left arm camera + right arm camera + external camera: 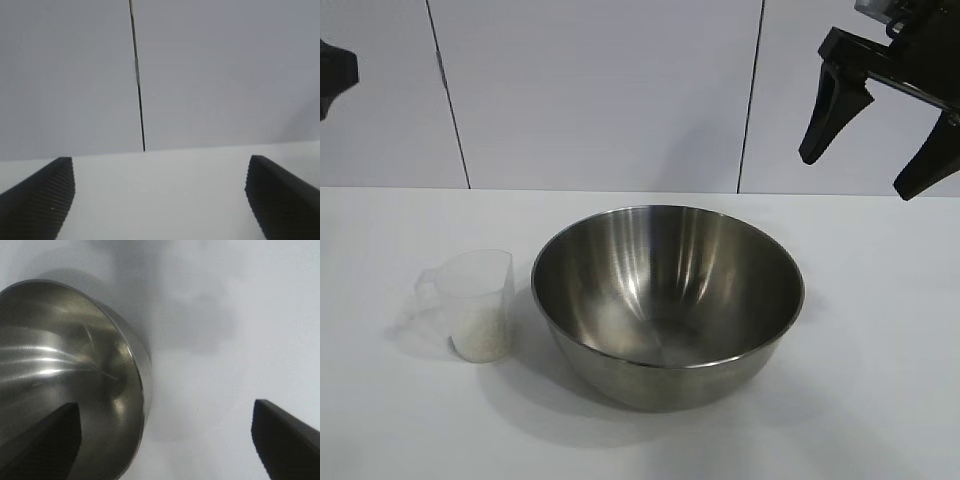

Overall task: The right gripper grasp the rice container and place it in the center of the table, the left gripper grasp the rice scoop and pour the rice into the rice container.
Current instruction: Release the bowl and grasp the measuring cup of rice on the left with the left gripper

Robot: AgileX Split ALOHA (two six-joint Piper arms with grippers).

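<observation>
The rice container (665, 375), a big shiny steel bowl, stands upright in the middle of the white table (880, 410) with nothing visible inside. To its left, a short gap away, stands the rice scoop (475, 300), a clear plastic cup with white rice (483, 338) in its bottom. My right gripper (856, 176) hangs open high above the bowl's right side, holding nothing. In the right wrist view the gripper (165, 407) looks down over the bowl's rim (131, 360). My left gripper (160, 161) is open and empty, facing bare table and wall.
Only a black part of the left arm (334, 72) shows at the exterior view's left edge, high up. White wall panels with dark seams (448, 95) stand behind the table. Bare tabletop lies in front of and to the right of the bowl.
</observation>
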